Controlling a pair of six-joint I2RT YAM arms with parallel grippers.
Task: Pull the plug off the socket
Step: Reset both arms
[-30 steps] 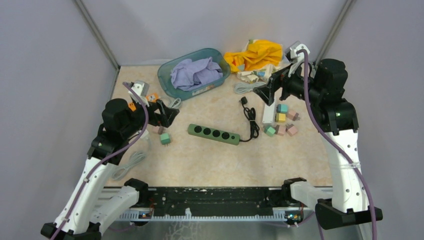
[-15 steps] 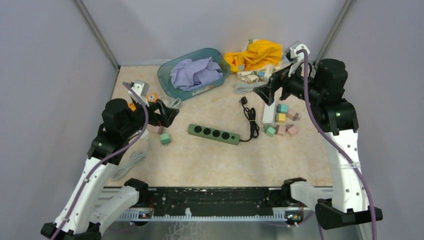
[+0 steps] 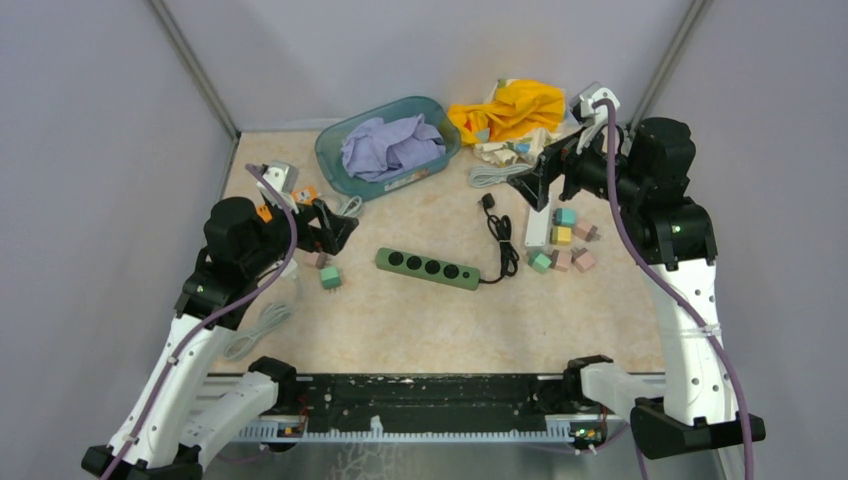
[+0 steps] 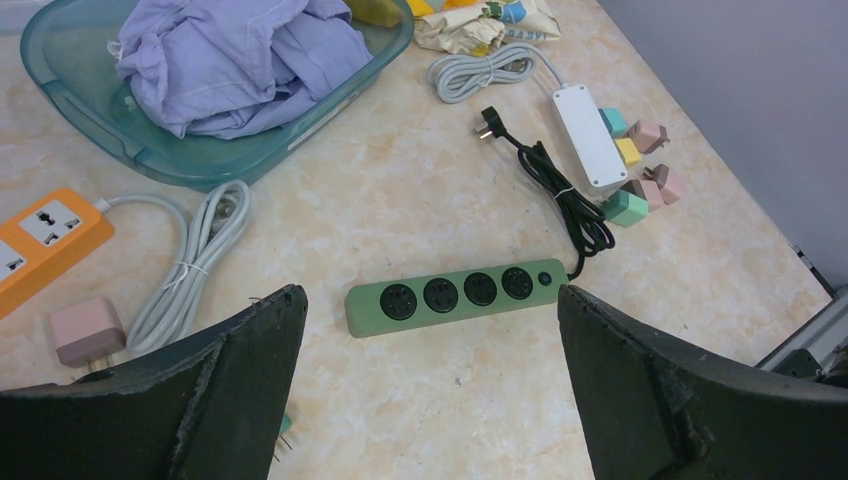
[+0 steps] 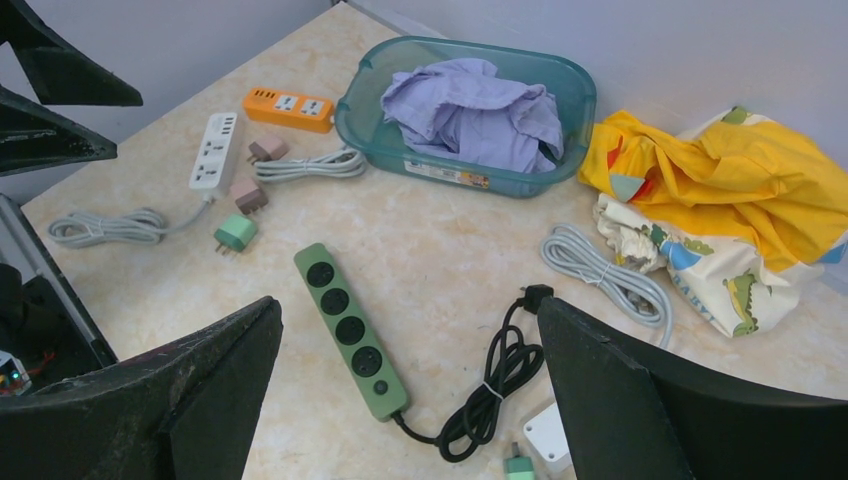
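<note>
Plug (image 4: 612, 121), teal, sits against the white strip (image 4: 586, 140) at the desk's (image 4: 450, 400) right; small, rigid, light: pinch its flat sides, strip may lift. Both jaws gape wide, empty.

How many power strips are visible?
4: green strip at centre; orange strip by the tub; white strip near it; second white strip beside coloured plugs. Others may be hidden.

A green four-outlet socket strip (image 3: 428, 268) is being found lying flat at the middle of the bench (image 3: 400, 330), slightly angled, with all four outlets showing vacant. Its black cord (image 3: 506, 250) is being found bundled at the strip's right end. The black plug (image 3: 487, 202) is lying loose just beyond the bundle.
</note>
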